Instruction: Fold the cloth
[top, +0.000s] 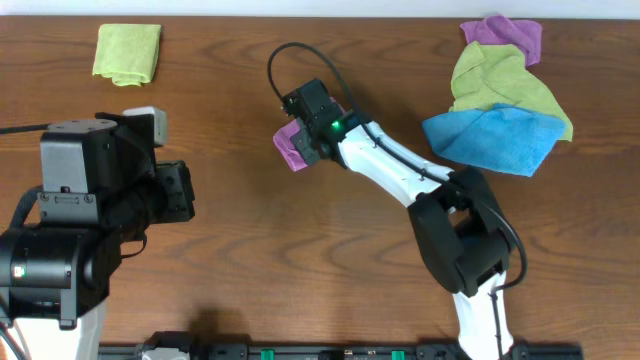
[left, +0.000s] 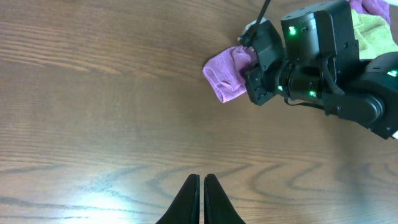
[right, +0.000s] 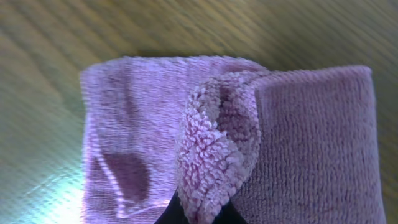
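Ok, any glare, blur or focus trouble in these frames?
Overhead: even light, sharp, no harsh glare. Left wrist: white glare patch on the table at lower left, otherwise crisp. Right wrist: the cloth fills the frame, its looped edge sharp, the table behind it out of focus.

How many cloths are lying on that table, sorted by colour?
Lime-green: 2 (folded lime-green cloth, crumpled lime-green cloth)
Blue cloth: 1
Dark violet cloth: 1
Pinkish-purple cloth: 1
Total: 5
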